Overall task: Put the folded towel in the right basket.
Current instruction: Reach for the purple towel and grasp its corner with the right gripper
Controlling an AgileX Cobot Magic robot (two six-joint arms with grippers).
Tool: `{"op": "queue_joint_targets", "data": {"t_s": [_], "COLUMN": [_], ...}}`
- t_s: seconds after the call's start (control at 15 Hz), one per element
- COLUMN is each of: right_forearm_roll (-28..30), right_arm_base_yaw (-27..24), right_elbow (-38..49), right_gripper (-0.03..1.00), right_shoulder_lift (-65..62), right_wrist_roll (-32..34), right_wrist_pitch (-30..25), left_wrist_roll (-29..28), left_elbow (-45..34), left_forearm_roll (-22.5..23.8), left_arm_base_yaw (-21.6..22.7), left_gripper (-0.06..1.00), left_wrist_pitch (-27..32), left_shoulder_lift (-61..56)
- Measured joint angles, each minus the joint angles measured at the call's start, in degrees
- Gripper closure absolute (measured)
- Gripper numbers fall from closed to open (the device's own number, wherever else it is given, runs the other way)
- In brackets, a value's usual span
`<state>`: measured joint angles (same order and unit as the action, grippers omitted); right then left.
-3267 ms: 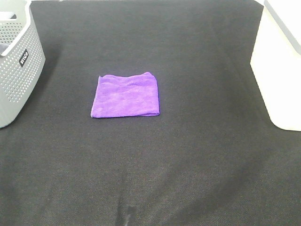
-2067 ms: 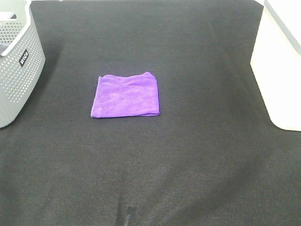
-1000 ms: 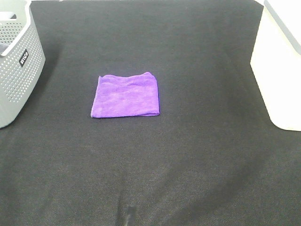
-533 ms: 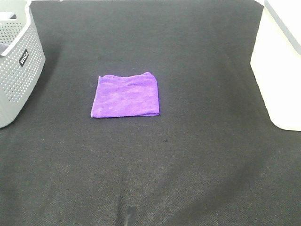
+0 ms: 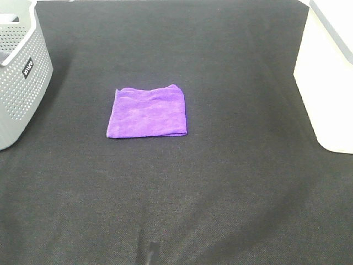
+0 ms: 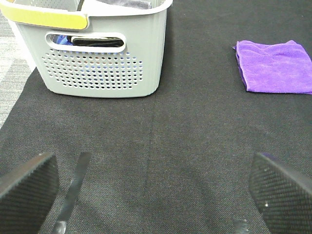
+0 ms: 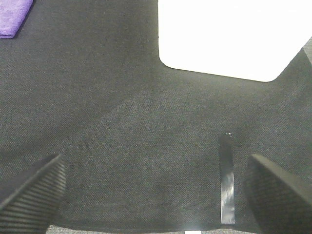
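A folded purple towel (image 5: 147, 112) lies flat on the black mat, left of centre; it also shows in the left wrist view (image 6: 273, 66) and as a corner in the right wrist view (image 7: 12, 14). The white right basket (image 5: 329, 77) stands at the right edge, and its side shows in the right wrist view (image 7: 229, 36). My left gripper (image 6: 151, 187) is open and empty, low over the mat, well short of the towel. My right gripper (image 7: 156, 192) is open and empty near the mat's front edge, before the white basket. Neither gripper shows in the exterior high view.
A grey perforated basket (image 5: 19, 77) stands at the left edge; in the left wrist view (image 6: 102, 53) it holds dark items and has a yellow-green handle. Strips of black tape (image 7: 226, 178) lie on the mat near its front edge.
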<state>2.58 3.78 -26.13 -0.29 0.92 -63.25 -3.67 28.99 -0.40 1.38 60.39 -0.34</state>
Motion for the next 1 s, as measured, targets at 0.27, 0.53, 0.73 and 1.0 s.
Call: {"op": "queue_joint_targets", "data": {"t_s": [0.27,0.53,0.73,1.0], "right_forearm_roll": [0.0,-1.4,-1.8,-3.8], "right_arm_base_yaw": [0.0,0.0,0.0,0.0], "right_elbow": [0.0,-4.5,-20.4,-40.0], "right_gripper": [0.01,0.01,0.01,0.01], "right_shoulder_lift": [0.0,5.3,27.0,50.3], "right_wrist_roll": [0.0,1.1,2.8,0.9], "right_wrist_pitch": [0.0,-1.0,-2.9,-3.2], "left_wrist_roll": [0.0,0.0,0.1,0.1], "left_elbow": [0.0,0.0,0.0,0.0], "left_forearm_roll": [0.0,0.0,0.0,0.4], "left_arm_base_yaw": [0.0,0.0,0.0,0.0], "left_gripper": [-0.05,-0.05,-0.05,-0.05], "left_wrist_pitch": [0.0,0.0,0.0,0.0], "left_shoulder_lift": [0.0,0.0,0.0,0.0]}}
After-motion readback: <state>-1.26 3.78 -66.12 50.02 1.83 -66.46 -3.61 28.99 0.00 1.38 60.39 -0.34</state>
